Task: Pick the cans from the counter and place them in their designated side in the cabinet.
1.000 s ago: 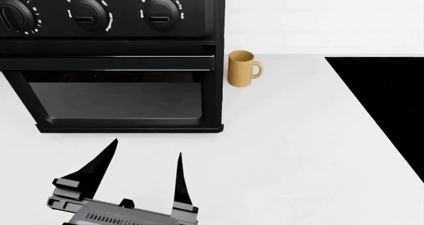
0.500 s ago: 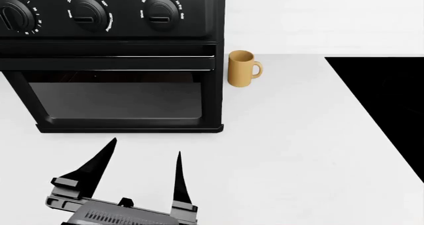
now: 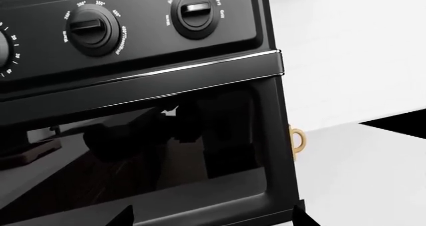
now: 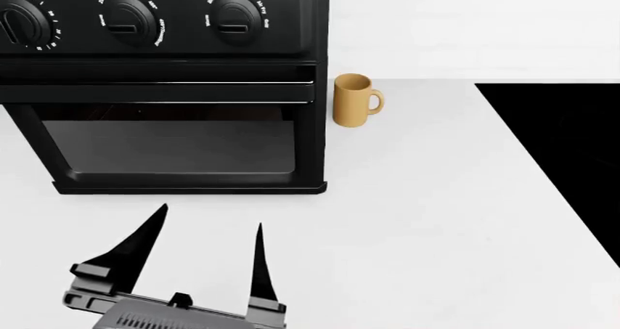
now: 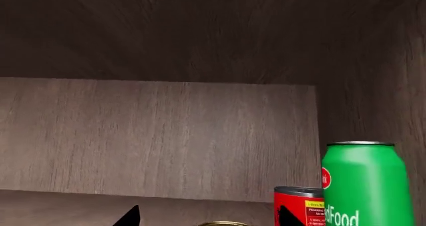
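Observation:
In the right wrist view I look into a brown wooden cabinet (image 5: 159, 131). A tall green can (image 5: 362, 186) with a red logo and white lettering stands upright at its side wall. The gold lid of a short tin (image 5: 223, 223) shows just at the frame edge, between my right gripper's (image 5: 209, 217) fingertips, which stand wider than the lid; the gripper is open. My left gripper (image 4: 209, 218) is open and empty above the white counter (image 4: 426, 220), in front of the oven; it also shows in the left wrist view (image 3: 214, 217). The right gripper is out of the head view.
A red-labelled can (image 5: 298, 206) stands beside the green can. A black toaster oven (image 4: 165, 89) fills the counter's back left and the left wrist view (image 3: 133, 111). A tan mug (image 4: 353, 100) stands right of it. The black cooktop (image 4: 567, 140) lies at the right.
My left gripper has drawn back slightly toward the near edge of the counter. Nothing else in the head view has moved.

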Robot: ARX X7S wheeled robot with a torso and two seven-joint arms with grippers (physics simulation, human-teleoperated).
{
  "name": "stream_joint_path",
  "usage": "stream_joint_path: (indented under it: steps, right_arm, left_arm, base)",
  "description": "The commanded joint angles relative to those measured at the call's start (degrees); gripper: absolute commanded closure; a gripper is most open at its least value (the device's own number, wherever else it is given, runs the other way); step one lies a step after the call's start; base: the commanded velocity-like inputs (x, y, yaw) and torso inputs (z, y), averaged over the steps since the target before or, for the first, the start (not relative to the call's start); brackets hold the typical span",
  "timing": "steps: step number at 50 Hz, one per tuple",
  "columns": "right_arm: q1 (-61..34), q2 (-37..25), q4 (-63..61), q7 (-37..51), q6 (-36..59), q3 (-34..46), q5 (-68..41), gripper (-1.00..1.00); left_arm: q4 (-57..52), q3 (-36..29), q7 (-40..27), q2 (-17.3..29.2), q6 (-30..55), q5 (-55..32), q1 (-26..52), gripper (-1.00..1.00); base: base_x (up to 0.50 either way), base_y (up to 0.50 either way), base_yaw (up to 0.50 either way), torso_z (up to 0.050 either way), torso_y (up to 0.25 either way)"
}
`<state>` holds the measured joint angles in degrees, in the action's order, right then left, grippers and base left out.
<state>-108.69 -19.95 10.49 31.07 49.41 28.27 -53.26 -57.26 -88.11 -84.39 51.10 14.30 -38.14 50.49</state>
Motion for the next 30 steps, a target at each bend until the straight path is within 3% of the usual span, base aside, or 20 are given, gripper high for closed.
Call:
stream_joint_path:
  steps: [1, 9, 20, 30]
  right_arm:
    - [-0.20, -2.29, -16.00, 7.84, 6.63, -1.25, -5.78, -1.00]
    - [0.99, -3.85, -20.83, 16.77, 12.77, -8.19, -16.04, -1.00]
    - [13.80, -10.32, -39.89, 37.77, 16.80, -18.21, -40.38, -1.00]
    - [24.72, -14.28, -52.04, 41.98, 14.67, -21.71, -44.53, -1.00]
  left_arm:
    - [-1.38, -0.08, -0.56, 0.18, 0.58, 0.96, -0.51, -1.00]
    - [-2.52, -1.62, -1.98, -0.06, 1.11, 0.51, 1.38, -1.00]
    - [-1.38, -2.83, -1.67, 0.20, -0.29, 1.08, 2.08, -1.00]
    - [-0.36, -2.62, -0.79, 0.77, -1.84, 2.56, 1.16, -1.00]
  base:
    - [0.00, 0.00, 0.00, 0.000, 0.000]
    - [0.00, 0.00, 0.00, 0.000, 0.000]
    - [0.00, 0.00, 0.00, 0.000, 0.000]
    - [0.00, 0.00, 0.00, 0.000, 0.000]
